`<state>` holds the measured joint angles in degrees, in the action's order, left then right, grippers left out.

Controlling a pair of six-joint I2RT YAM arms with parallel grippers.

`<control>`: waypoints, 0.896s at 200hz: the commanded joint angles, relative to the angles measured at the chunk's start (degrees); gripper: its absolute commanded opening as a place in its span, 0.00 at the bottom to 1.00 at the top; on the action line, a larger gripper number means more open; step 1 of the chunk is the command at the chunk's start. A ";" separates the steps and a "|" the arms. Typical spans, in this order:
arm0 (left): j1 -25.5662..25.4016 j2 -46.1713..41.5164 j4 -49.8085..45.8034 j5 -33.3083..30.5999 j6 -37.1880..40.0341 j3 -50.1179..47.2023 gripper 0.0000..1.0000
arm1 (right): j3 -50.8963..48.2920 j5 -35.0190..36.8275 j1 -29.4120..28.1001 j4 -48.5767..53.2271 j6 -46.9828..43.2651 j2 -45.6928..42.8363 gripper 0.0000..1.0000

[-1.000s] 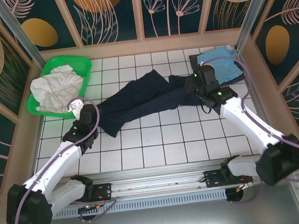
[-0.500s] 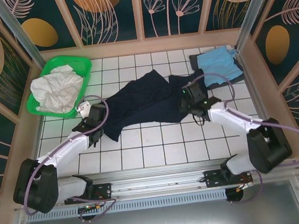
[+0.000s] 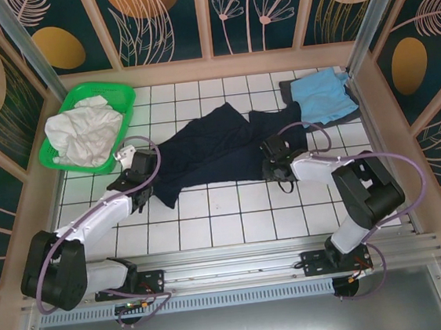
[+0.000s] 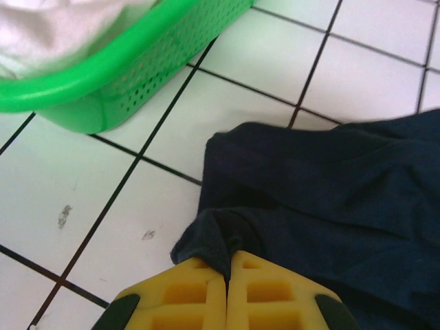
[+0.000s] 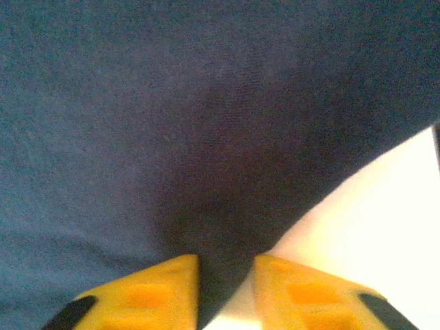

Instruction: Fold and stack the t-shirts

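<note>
**Left claw pinched on the navy t-shirt**

The navy t-shirt (image 3: 218, 145) lay rumpled across the white-tiled tabletop (image 3: 211, 221), stretched between the two claws. The left claw (image 4: 227, 265) had its yellow fingers pressed together on a small fold at the shirt's left edge. The right claw (image 5: 225, 268) was at the shirt's right end, its fingers a narrow gap apart with dark cloth and white tile showing in that gap. Ahead and left of the left claw sat a green basket (image 4: 137, 75) with white cloth (image 3: 83, 132) in it, near the shirt but not touching it. Beyond the right claw, to its right, a light blue t-shirt (image 3: 324, 95) lay on a dark grey one (image 3: 286, 89) in the far corner.
</note>
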<state>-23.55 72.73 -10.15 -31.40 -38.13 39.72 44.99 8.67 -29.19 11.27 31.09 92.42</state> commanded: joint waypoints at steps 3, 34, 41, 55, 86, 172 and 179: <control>0.35 -7.01 -2.74 1.28 2.20 5.51 0.00 | 3.52 2.69 0.54 -1.77 -0.35 -0.62 0.10; 0.35 -17.36 -6.19 1.49 4.12 10.50 0.00 | 6.87 4.27 0.89 3.56 -3.23 -9.45 0.00; 0.33 -18.94 -7.16 1.77 4.80 12.14 0.00 | 7.72 4.58 0.89 5.53 -3.72 -12.14 0.00; 0.35 -20.88 -10.08 1.43 5.79 15.66 0.00 | 10.14 4.74 0.72 9.50 -4.50 -18.57 0.00; 0.35 -23.16 -14.61 1.73 8.59 27.49 0.00 | 18.23 2.99 0.22 16.12 -6.10 -33.91 0.00; 0.32 -18.83 -13.51 1.09 13.60 41.22 0.00 | 35.15 3.04 1.81 15.50 -10.14 -35.48 0.00; 0.35 -16.34 -12.50 0.36 14.36 41.62 0.00 | 35.69 3.60 2.83 14.45 -10.26 -32.88 0.00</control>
<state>-23.55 49.71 -25.32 -27.57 -27.16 81.10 79.96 8.93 -28.53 26.85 23.00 52.07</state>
